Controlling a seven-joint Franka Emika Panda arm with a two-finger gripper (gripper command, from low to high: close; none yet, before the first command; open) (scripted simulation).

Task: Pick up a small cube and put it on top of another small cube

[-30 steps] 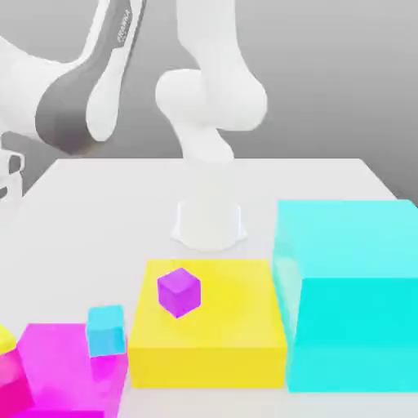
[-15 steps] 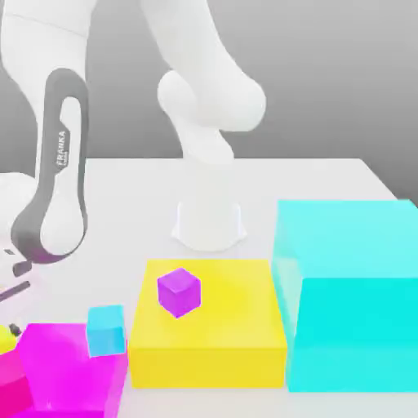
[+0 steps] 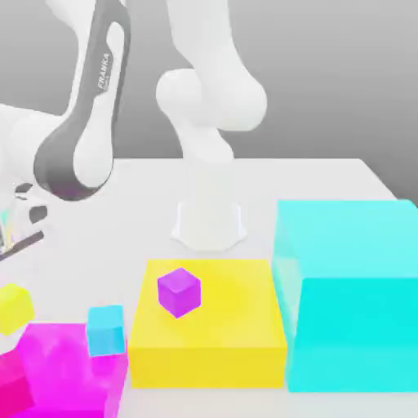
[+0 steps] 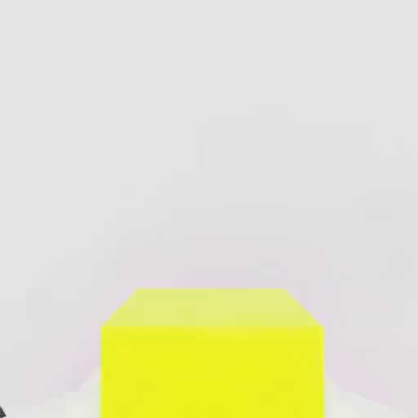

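The small yellow cube (image 3: 14, 308) is plain, bright and evenly coloured, held in my claw off the table at the exterior view's left edge, near the small cyan cube (image 3: 106, 330). My hand view shows that yellow cube (image 4: 212, 355) close up against the pale desk (image 4: 209, 147). My claw is closed on it.

White table (image 3: 326, 175): big cyan block (image 3: 347, 294), flat yellow block (image 3: 208, 331), magenta block (image 3: 65, 375)

large cyan block (image 3: 347, 294), flat yellow block (image 3: 208, 331), magenta block (image 3: 69, 371)
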